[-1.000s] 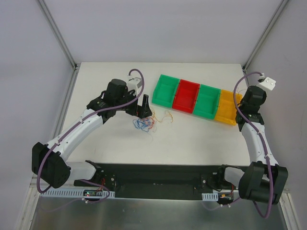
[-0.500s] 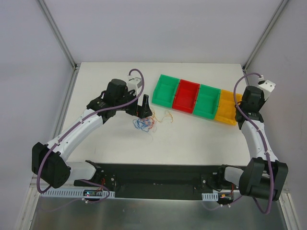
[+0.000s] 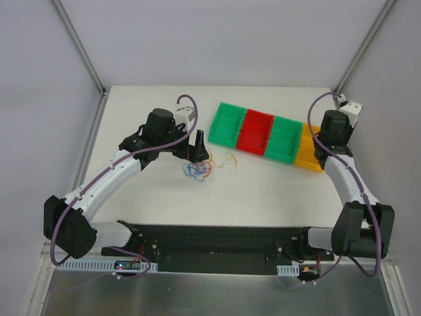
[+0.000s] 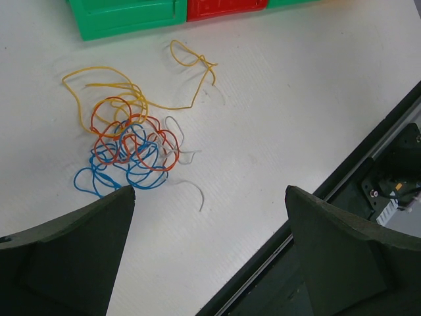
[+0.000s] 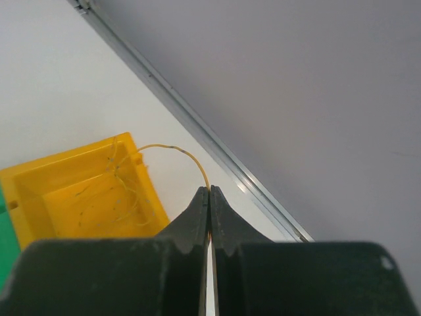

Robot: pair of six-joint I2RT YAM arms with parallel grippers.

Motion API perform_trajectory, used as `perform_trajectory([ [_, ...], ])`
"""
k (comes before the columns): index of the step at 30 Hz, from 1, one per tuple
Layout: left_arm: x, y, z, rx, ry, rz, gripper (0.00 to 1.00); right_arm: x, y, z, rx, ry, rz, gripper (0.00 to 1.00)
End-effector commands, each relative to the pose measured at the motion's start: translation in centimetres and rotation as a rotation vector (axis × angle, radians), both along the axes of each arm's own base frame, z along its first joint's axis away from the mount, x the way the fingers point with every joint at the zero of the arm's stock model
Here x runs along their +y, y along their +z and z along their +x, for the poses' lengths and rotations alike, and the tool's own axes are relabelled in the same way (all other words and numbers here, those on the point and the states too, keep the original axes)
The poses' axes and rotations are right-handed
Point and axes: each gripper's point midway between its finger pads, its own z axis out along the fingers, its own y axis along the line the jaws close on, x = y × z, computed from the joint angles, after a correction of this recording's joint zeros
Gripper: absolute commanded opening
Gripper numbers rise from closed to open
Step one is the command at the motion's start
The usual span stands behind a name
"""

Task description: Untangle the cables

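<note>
Top external view: the left arm point(image 3: 108, 174) reaches forward across the white table point(image 3: 263, 194), elbow bent, its left gripper point(image 3: 199, 153) poised just behind the cables point(image 3: 199, 170), a small tangle lying left of a slanted row of bins, namely green bin point(image 3: 227, 124), red bin point(image 3: 258, 131), second green bin point(image 3: 284, 139) and yellow bin point(image 3: 306, 157). This arm matches its pose of a second ago, whereas the right arm point(image 3: 348, 181) has swung its wrist inward, now above the yellow bin's far end. Left wrist view: the fingers point(image 4: 79, 257) stand spread wide with nothing between them; the blue, red and yellow-orange loops are knotted together on the table ahead, one yellow-orange end trailing towards the bins and a pale strand point(image 4: 191, 191) beside the knot. Right wrist view: the right gripper point(image 5: 209, 197) is pressed fully together, pinching a yellow strand point(image 5: 177, 150) that arcs from the fingertips down to the yellow bin's corner, where further thin strands lie inside.
</note>
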Motion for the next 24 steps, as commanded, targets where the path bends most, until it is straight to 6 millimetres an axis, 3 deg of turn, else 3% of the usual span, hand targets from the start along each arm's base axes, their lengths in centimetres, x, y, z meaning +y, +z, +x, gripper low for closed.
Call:
perform_trajectory([
  [1,-0.2,1.6,-0.4,-0.044,-0.026,-0.041,0.97,1.3,2.2,2.3,0.019,0.039,-0.1,0.01],
  [8,-0.2,1.6,-0.5,-0.041,-0.025,-0.042,0.97,3.7,-0.3,2.9,0.15,0.08,-0.061,0.01],
  [15,-0.2,1.5,-0.4,-0.039,-0.026,-0.042,0.97,3.9,-1.8,2.9,0.188,0.076,-0.04,0.01],
  [24,-0.2,1.2,-0.4,-0.036,-0.027,-0.035,0.97,5.8,-6.7,6.4,0.321,0.17,0.045,0.01],
])
